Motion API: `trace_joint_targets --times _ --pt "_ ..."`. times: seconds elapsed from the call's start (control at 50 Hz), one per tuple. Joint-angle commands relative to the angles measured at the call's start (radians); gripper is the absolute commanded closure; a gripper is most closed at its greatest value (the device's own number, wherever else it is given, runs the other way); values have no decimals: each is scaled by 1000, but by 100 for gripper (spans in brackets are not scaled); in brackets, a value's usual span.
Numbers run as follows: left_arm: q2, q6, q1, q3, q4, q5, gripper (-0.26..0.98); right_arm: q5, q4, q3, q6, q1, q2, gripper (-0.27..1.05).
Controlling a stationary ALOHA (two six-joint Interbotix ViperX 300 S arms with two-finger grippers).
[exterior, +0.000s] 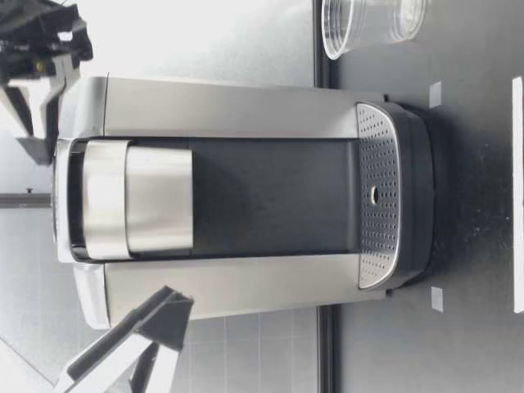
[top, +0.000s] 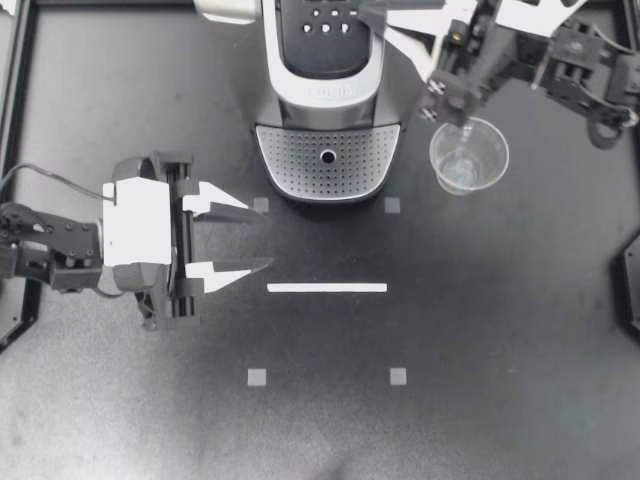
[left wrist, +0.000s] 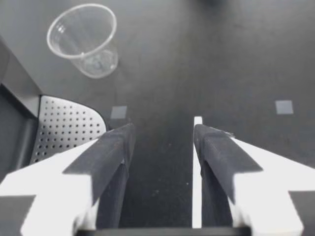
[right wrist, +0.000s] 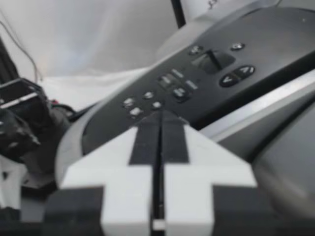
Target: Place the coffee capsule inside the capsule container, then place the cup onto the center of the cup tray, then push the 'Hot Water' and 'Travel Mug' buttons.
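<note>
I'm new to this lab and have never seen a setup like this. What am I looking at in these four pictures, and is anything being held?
It is a robot with two arms at a black table, each ending in a two-fingered gripper. One picture looks straight down, one looks across from table height, and two come from cameras on the wrists. A coffee machine stands on the table, with a perforated cup tray at its foot. A clear cup stands on the table beside the machine, not on the tray. A white strip and small grey squares mark the surface. The left gripper is open and empty, near the strip. The right gripper is shut, holding nothing, above the machine's top, pointing at its buttons.
</note>
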Motion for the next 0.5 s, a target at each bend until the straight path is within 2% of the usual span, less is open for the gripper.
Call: trace_joint_targets --times 0.0,0.16,0.32,0.48 --pt "-11 0 0 -20 3 -3 29 -2 15 11 3 5 -78 71" --pt "-11 -2 0 -15 3 -5 29 89 104 117 6 3 -207 71" --pt "-6 -6 0 -8 2 -5 29 319 247 281 75 -44 -337 71" --pt "8 -8 0 -6 2 0 29 396 264 411 169 -83 -440 71"
